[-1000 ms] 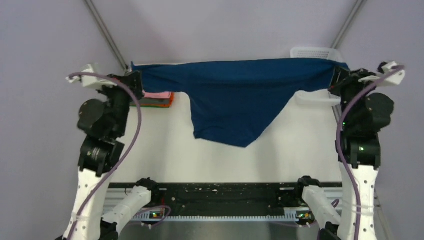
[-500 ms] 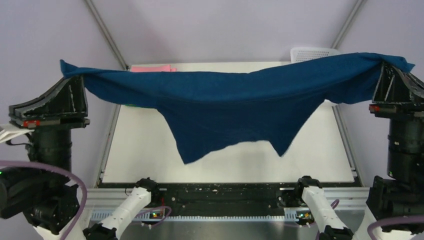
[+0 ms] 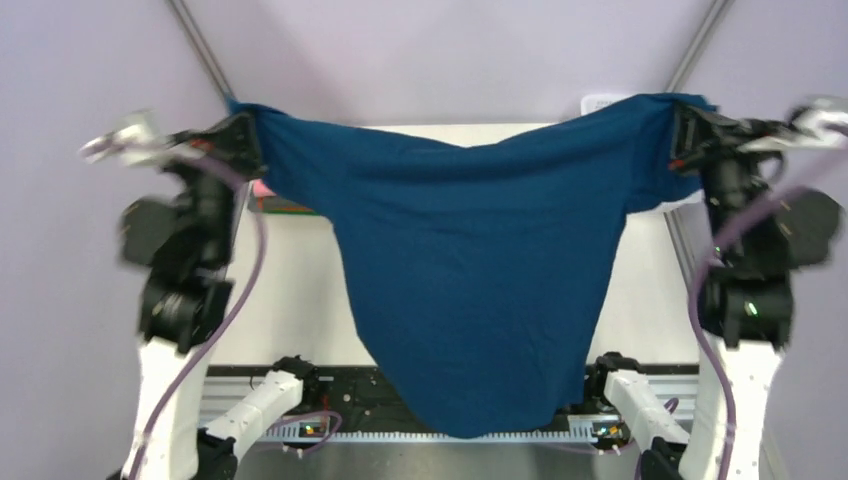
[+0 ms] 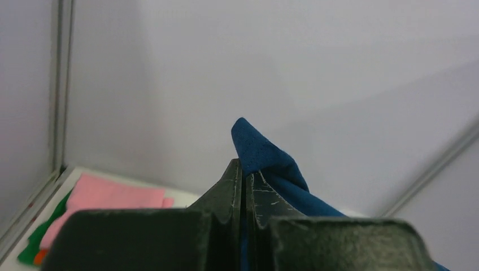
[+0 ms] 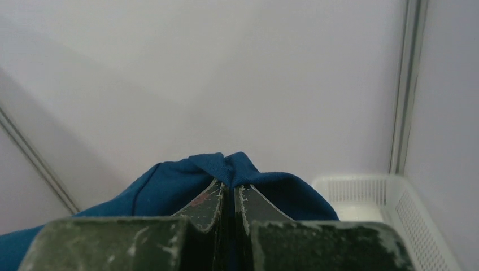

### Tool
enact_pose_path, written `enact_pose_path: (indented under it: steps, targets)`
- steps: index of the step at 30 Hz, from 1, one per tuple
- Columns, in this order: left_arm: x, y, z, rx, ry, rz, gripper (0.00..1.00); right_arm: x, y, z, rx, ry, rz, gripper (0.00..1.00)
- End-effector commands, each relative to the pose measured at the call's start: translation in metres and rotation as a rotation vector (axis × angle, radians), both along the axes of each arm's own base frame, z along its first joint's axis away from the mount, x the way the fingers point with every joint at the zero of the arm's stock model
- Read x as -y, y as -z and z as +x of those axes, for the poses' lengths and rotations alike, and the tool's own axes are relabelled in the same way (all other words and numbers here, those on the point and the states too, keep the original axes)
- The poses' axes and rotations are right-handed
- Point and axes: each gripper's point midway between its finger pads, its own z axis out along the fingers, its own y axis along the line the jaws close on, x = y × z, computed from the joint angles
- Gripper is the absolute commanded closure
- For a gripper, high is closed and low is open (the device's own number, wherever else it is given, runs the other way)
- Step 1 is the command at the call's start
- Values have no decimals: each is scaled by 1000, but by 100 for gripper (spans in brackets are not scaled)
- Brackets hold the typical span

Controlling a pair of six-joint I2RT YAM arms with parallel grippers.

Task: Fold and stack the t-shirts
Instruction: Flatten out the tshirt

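The navy blue t-shirt (image 3: 470, 270) hangs in the air, stretched between my two grippers, its lower part drooping down over the table's near edge. My left gripper (image 3: 243, 128) is shut on its left top corner; the cloth (image 4: 265, 161) pokes out past the closed gripper (image 4: 244, 169). My right gripper (image 3: 684, 128) is shut on its right top corner; the cloth (image 5: 226, 169) bunches over the closed gripper (image 5: 230, 189). A folded stack of pink (image 4: 116, 195), green (image 4: 42, 240) and orange shirts lies at the table's far left.
A white lattice basket (image 5: 390, 209) (image 3: 605, 102) stands at the far right, mostly hidden in the top view behind the shirt and right arm. The white table (image 3: 290, 290) shows left of the hanging shirt. Frame posts run up at both back corners.
Both arms swung up with the shirt. The shirt has flipped open and now hangs long towards the near edge, no longer bunched high.
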Motion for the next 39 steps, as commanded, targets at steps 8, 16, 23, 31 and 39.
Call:
enact_pose_path:
  steps: [8, 16, 23, 31, 39]
  targets:
    - [14, 356, 235, -856, -132, -21, 95, 11, 258, 241, -503, -7, 81, 99]
    - [56, 431, 270, -1072, 94, -46, 1, 7, 365, 305, -774, 44, 18, 27]
    - [95, 411, 266, -1031, 300, -5, 1, -8, 355, 284, -808, 104, 10, 17]
    - [146, 444, 293, -1119, 477, 34, 1, -81, 434, 172, -1064, -28, 89, 2]
    - [155, 509, 295, -1284, 505, -22, 1, -103, 515, 111, -1272, -90, 152, 1]
